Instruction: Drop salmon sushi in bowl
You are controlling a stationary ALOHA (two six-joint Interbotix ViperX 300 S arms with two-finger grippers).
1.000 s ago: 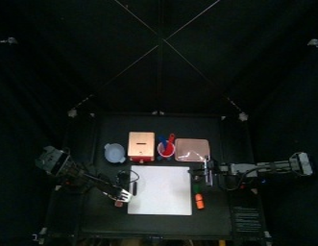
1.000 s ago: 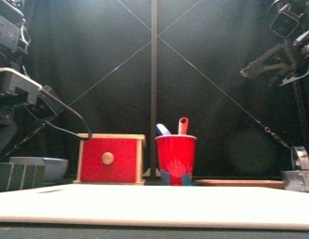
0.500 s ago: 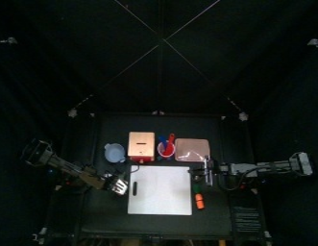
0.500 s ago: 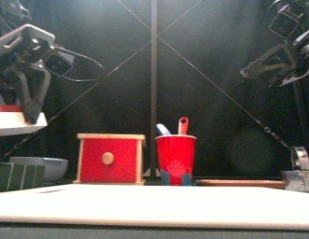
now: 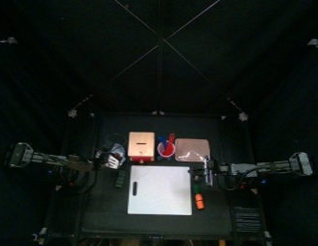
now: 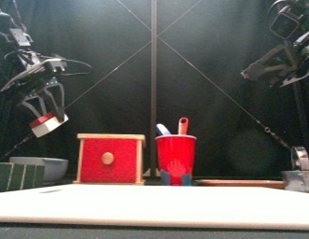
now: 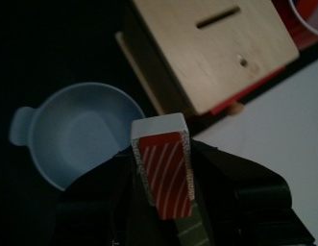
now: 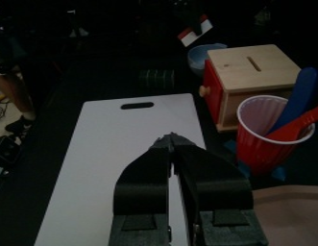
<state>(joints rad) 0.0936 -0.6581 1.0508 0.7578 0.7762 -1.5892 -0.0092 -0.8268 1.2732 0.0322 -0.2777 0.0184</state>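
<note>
Clearly, salmon sushi [image 7: 164, 163] was pinched in left gripper [image 7: 165, 192], raised near blue bowl [image 7: 74, 130] | release best delayed until centred over bowl | right gripper [image 8: 173, 163] pressed together, resting over cutting board [image 8: 116, 163].

- In your left wrist view, the black jaws of the left gripper [image 7: 168, 192] grip both sides of the orange-and-white striped salmon sushi piece [image 7: 164, 165].
- From the front, the pale blue round bowl [image 6: 47, 167] sits half behind dark green blocks [image 6: 17, 175] at the left.
- From above, the sushi is too small for you to make out.
</note>
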